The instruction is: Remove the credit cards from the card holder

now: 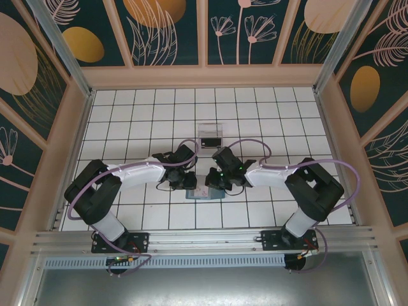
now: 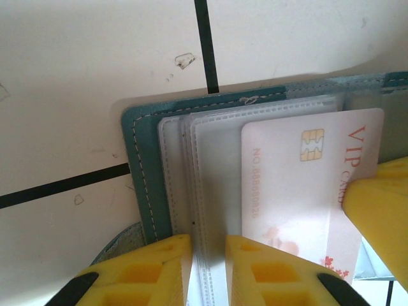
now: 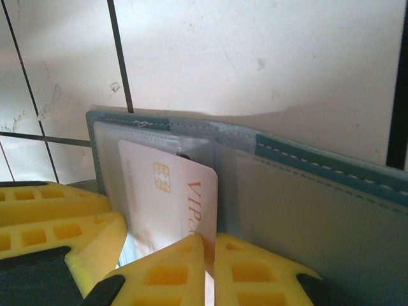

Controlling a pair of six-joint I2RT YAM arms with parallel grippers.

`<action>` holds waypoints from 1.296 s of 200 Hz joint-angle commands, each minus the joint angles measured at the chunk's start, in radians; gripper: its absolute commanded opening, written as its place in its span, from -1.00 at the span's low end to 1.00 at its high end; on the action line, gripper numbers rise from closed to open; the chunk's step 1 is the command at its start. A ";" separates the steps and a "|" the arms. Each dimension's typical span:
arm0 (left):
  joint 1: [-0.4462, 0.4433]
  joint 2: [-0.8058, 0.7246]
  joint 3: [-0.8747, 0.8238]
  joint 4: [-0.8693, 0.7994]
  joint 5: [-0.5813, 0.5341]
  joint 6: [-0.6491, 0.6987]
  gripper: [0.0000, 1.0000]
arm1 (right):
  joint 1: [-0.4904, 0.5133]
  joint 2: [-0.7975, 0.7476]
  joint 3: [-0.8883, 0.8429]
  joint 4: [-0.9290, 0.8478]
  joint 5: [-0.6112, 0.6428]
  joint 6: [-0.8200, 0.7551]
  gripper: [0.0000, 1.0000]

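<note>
White tiles with dark grid lines covered the tabletop [image 1: 127,121], and the teal card holder [image 1: 203,194] lay opened flat near its front middle, between the two arms. A whitish credit card [image 2: 293,185] with a gold chip and red "VIP" lettering stuck partway out of the clear sleeves [image 2: 210,159] on one panel. The right claw [image 3: 209,248] was pressed together on that card's edge, its yellow fingers [image 3: 166,274] pinching the plastic just below the lettering. The left claw [image 2: 207,255] was nearly closed on the outer edge of the sleeves, beside the holder's stitched border, with sleeve material caught in the narrow gap between its fingers [image 2: 153,268]. The other panel lay bare and grey-blue in the right wrist view. Farther back on the tiles stood a small clear box [image 1: 210,136], apart from the holder, and floral panels [image 1: 166,32] walled the enclosure.
</note>
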 commanded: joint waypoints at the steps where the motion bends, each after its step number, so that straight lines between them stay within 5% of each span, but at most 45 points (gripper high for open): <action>1: 0.004 0.029 -0.004 -0.069 -0.042 0.016 -0.55 | -0.014 -0.030 -0.028 -0.041 0.026 -0.012 -0.83; 198: 0.004 -0.014 0.000 -0.075 -0.055 0.010 -0.57 | -0.086 -0.308 0.038 -0.269 0.122 -0.086 -0.89; 259: 0.004 -0.046 0.005 -0.082 -0.067 0.011 -0.57 | -0.121 -0.292 0.168 -0.338 0.187 -0.292 -0.93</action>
